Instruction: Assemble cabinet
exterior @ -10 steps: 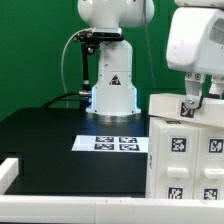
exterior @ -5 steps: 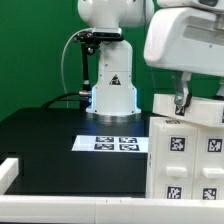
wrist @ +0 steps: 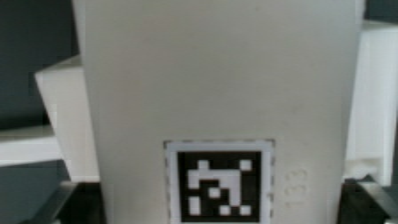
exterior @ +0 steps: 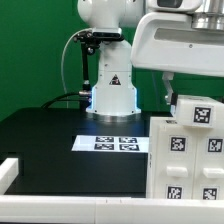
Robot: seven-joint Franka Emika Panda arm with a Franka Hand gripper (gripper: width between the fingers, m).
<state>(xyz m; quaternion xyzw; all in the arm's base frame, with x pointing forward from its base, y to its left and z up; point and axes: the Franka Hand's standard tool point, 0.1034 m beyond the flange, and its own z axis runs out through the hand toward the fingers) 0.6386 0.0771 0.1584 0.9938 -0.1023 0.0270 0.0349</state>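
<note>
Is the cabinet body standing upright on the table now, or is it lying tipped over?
Upright. In the exterior view the cabinet stands on the black table with vertical front edges and square tags; its base is hidden behind the white rail.

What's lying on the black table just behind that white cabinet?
Behind the cabinet lies the flat marker board on the black table. Its far edge toward the exterior view's right is covered by the cabinet.

Green backdrop [exterior: 35, 50], black table [exterior: 50, 140]
</note>
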